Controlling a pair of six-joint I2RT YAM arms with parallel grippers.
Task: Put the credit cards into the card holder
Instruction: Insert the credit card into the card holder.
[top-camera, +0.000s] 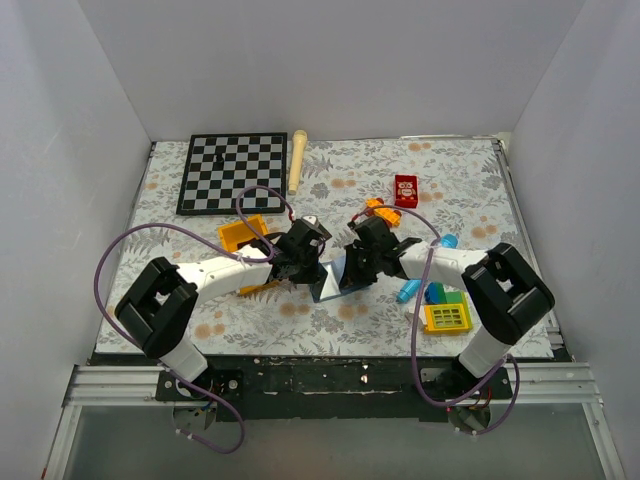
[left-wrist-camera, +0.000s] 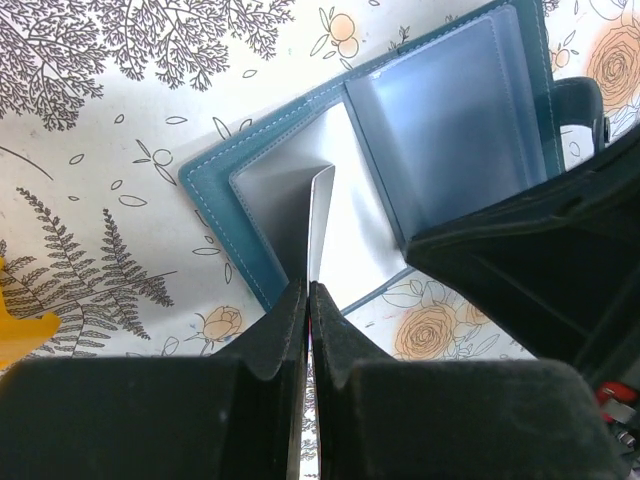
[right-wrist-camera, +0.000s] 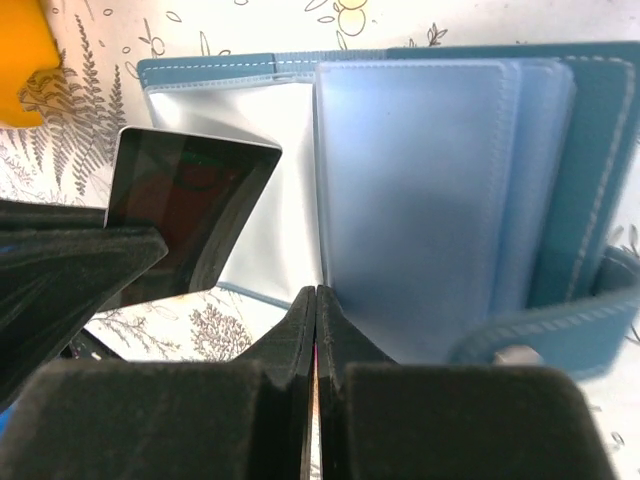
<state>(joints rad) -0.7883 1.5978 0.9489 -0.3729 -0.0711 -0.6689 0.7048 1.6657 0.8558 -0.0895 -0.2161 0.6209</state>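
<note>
The card holder lies open like a book on the floral cloth between the two arms, slate-blue outside with pale clear sleeves inside. My left gripper is shut on a black credit card. The card stands on edge, its far corner over the holder's left-hand sleeve. My right gripper is shut, its tips at the holder's near edge by the fold between the sleeves. Whether it pinches a sleeve I cannot tell. The snap tab hangs at the right. In the top view the left gripper and right gripper almost meet.
A chessboard and a wooden stick lie at the back left. A small red box and an orange toy sit behind the grippers. An orange piece lies to the left. A blue tube toy and coloured blocks lie to the right.
</note>
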